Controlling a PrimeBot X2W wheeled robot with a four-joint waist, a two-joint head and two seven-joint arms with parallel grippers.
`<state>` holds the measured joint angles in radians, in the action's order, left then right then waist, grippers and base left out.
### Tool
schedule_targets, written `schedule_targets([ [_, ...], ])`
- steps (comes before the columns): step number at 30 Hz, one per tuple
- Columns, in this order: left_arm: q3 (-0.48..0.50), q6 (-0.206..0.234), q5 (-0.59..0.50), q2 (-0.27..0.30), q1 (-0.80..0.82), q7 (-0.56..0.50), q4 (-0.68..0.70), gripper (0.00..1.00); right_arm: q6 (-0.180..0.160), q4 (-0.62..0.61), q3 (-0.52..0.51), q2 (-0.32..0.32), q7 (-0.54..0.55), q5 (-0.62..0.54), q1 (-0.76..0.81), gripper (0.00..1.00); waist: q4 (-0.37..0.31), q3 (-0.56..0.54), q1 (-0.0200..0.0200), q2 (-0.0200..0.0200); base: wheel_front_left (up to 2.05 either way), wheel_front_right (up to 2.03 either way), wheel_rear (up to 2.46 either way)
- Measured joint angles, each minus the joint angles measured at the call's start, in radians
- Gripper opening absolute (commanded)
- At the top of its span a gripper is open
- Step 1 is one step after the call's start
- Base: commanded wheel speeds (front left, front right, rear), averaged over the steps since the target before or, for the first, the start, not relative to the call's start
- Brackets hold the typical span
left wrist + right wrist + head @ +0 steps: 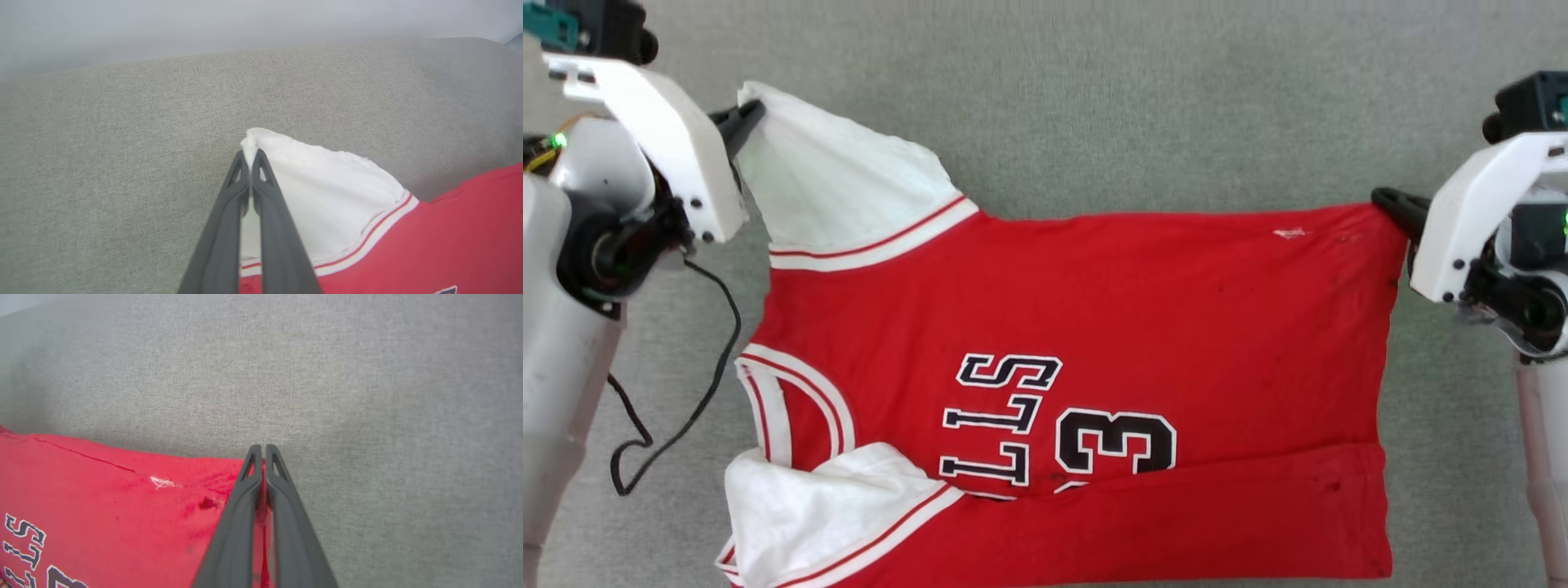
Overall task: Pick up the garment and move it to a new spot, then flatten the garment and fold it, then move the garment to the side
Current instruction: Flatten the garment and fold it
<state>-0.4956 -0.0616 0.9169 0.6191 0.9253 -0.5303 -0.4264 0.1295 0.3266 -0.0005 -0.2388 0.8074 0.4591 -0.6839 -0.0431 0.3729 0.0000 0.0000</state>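
Note:
The garment, a red jersey T-shirt with white sleeves and black lettering, lies sideways on the grey fabric surface, its near long edge folded over the numbers. My left gripper is shut on the tip of the far white sleeve, seen pinched between the dark fingers in the left wrist view. My right gripper is shut on the far hem corner of the garment; red cloth shows between its closed fingers. The near white sleeve lies crumpled at the lower left.
A black cable loops down from my left arm over the grey surface. Bare grey fabric stretches beyond the garment's far edge. The surface's far edge meets a pale wall in the left wrist view.

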Motion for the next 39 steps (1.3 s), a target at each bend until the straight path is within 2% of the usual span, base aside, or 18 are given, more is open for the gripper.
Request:
schedule_targets([
  [6, 0.038, 0.03, 0.035, 0.009, -0.149, 0.083, 0.066, 0.0, 0.002, -0.077, -0.043, -0.005, -0.066, -0.007, 0.114, 0.0, 0.01, -0.105, 0.0, 0.0, 0.0, 0.0, 0.0],
  [15, 0.118, 0.101, 0.15, 0.016, -0.552, 0.22, 0.201, 0.0, 0.002, -0.11, -0.074, 0.028, -0.159, 0.025, 0.393, 0.0, 0.034, -0.256, -0.0001, 0.0, 0.0, 0.0, 0.0],
  [19, 0.111, 0.126, 0.196, -0.007, -0.716, 0.235, 0.219, 0.0, 0.002, -0.092, -0.085, 0.047, -0.206, 0.05, 0.499, 0.0, 0.049, -0.295, -0.0002, 0.0, 0.0, 0.0, 0.0],
  [23, 0.089, 0.141, 0.206, -0.04, -0.795, 0.249, 0.189, 0.0, 0.002, -0.052, -0.086, 0.061, -0.248, 0.06, 0.576, 0.0, 0.061, -0.306, -0.0002, 0.0, 0.0, 0.0, 0.0],
  [24, 0.077, 0.137, 0.207, -0.049, -0.805, 0.241, 0.174, 0.01, 0.002, -0.039, -0.086, 0.068, -0.255, 0.063, 0.59, 0.0, 0.061, -0.306, -0.0002, 0.0, 0.0, 0.0, 0.0],
  [25, 0.07, 0.137, 0.205, -0.061, -0.814, 0.246, 0.16, 0.27, 0.002, -0.021, -0.085, 0.069, -0.263, 0.061, 0.604, 0.0, 0.061, -0.307, -0.0002, 0.0, 0.0, 0.0, 0.0],
  [26, 0.069, 0.141, 0.202, -0.07, -0.821, 0.26, 0.14, 0.96, 0.001, -0.003, -0.081, 0.069, -0.273, 0.06, 0.614, 0.4, 0.059, -0.308, -0.0002, 0.0, 0.0, 0.0, 0.0],
  [27, 0.07, 0.141, 0.207, -0.08, -0.826, 0.265, 0.125, 1.0, 0.002, 0.007, -0.075, 0.071, -0.287, 0.062, 0.623, 1.0, 0.056, -0.311, -0.0002, 0.0, 0.0, 0.0, 0.0],
  [29, 0.062, 0.135, 0.207, -0.099, -0.837, 0.288, 0.1, 1.0, 0.002, 0.027, -0.057, 0.075, -0.314, 0.067, 0.627, 1.0, 0.048, -0.315, -0.0002, 0.0, 0.0, 0.0, 0.0],
  [33, 0.088, 0.146, 0.153, -0.112, -0.842, 0.427, 0.074, 1.0, 0.002, 0.019, -0.021, 0.058, -0.39, 0.075, 0.641, 1.0, 0.035, -0.335, -0.0002, 0.0, 0.0, 0.0, 0.0],
  [36, 0.095, 0.182, 0.07, -0.105, -0.847, 0.551, 0.086, 1.0, 0.001, -0.032, -0.015, 0.037, -0.435, 0.081, 0.656, 1.0, 0.028, -0.355, -0.0002, 0.0, 0.0, 0.0, 0.0],
  [39, 0.096, 0.202, 0.027, -0.113, -0.846, 0.629, 0.124, 1.0, 0.002, -0.094, -0.022, 0.02, -0.422, 0.1, 0.667, 1.0, 0.025, -0.375, -0.0002, 0.0, 0.0, 0.0, 0.0],
])
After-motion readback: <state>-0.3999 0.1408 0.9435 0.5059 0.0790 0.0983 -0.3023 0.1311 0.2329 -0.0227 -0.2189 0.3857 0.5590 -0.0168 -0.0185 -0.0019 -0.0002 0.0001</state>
